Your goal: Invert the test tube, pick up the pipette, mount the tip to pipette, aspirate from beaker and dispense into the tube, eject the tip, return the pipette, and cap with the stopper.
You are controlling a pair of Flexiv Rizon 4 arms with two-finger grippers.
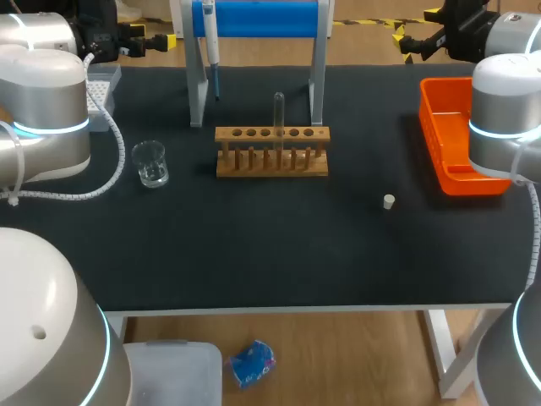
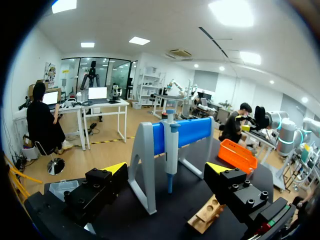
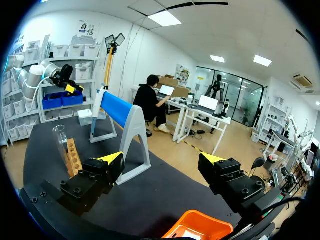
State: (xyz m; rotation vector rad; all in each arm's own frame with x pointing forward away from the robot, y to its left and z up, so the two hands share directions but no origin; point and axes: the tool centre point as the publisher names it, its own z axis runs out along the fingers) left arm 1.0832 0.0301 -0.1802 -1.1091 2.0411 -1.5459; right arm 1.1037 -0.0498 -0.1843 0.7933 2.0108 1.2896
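Note:
A clear test tube [image 1: 278, 111] [image 3: 60, 138] stands upright in the wooden rack [image 1: 270, 153] [image 3: 74, 157] [image 2: 207, 215] at mid table. The pipette [image 1: 211, 44] [image 2: 171, 150] hangs on the blue-barred stand [image 1: 258, 19] [image 2: 186, 132] [image 3: 119, 112] behind the rack. A glass beaker [image 1: 150, 163] sits left of the rack and a small white stopper [image 1: 388, 201] lies to its right. My left gripper [image 2: 167, 172] [image 1: 149, 42] is open, raised at the far left, facing the pipette. My right gripper [image 3: 162, 162] [image 1: 420, 34] is open, raised at the far right, holding nothing.
An orange bin [image 1: 450, 135] [image 2: 238, 155] [image 3: 200, 227] stands at the table's right side, under my right arm. A tip box [image 1: 103, 87] sits at the back left, partly hidden by my left arm. The dark table top [image 1: 270, 245] runs bare toward the front edge.

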